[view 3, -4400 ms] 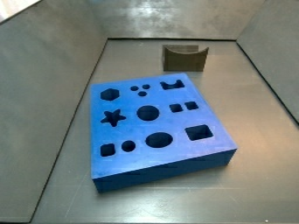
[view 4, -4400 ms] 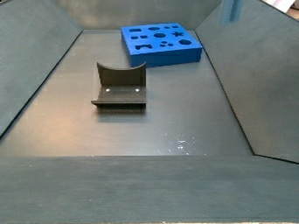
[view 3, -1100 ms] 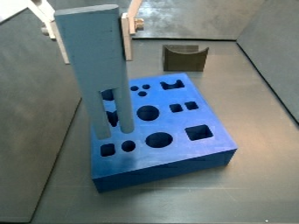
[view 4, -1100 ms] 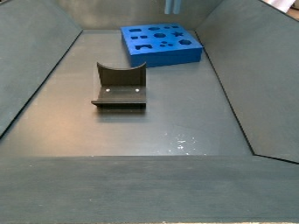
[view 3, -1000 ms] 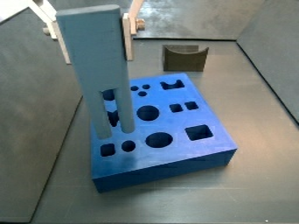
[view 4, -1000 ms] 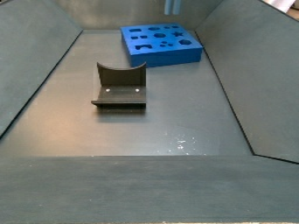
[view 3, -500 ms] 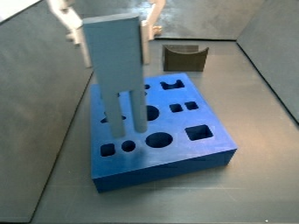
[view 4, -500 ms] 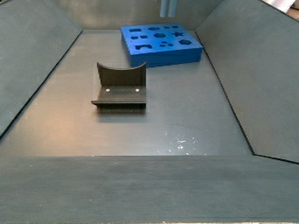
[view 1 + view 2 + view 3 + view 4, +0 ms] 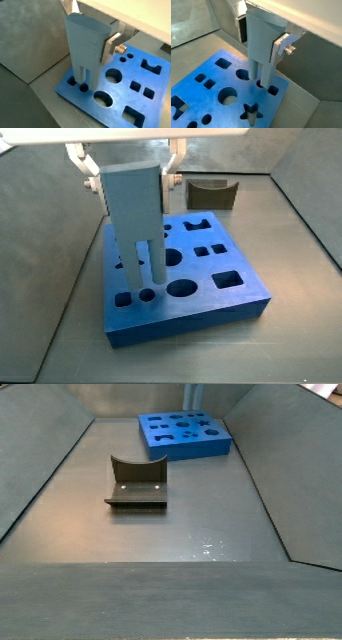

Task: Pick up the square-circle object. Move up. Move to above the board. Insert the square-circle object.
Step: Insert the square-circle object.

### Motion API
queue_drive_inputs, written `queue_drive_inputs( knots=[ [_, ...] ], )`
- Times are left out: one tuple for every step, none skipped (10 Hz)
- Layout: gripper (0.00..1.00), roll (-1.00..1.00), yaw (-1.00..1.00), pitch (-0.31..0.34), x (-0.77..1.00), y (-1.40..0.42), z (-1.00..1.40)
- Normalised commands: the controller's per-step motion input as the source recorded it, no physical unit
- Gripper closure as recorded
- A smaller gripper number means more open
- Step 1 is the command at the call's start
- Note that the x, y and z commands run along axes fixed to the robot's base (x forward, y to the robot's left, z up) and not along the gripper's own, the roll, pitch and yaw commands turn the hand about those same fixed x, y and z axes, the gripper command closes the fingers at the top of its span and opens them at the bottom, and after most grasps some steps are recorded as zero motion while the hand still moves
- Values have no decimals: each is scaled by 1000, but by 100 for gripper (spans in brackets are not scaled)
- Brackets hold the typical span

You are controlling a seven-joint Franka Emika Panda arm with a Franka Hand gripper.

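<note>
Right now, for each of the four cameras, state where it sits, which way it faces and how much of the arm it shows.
Wrist view: looks down past the gripper clamping the tall grey-blue square-circle object, prongs above the bright-blue holed board.
Wrist view: looks down the object's opposite side; both silver fingers show.
Side view: close and high above the board; both fingers grip the object.
Side view: far down the floor, past the dark L-shaped fixture; only a sliver of the object shows.
All four views share the board.
</note>
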Motion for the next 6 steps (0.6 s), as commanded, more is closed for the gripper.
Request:
queue_drive_inputs(
  knots=[
    [100,96,74,-103,-9,-209,-349],
    [100,91,89,-100,-71,-169,-269],
    [100,4,0,0,0,0,-34],
    [100,46,0,0,0,0,-163],
    [100,0,0,-1,0,0,-120],
    [100,10,0,0,0,0,-31]
  ],
)
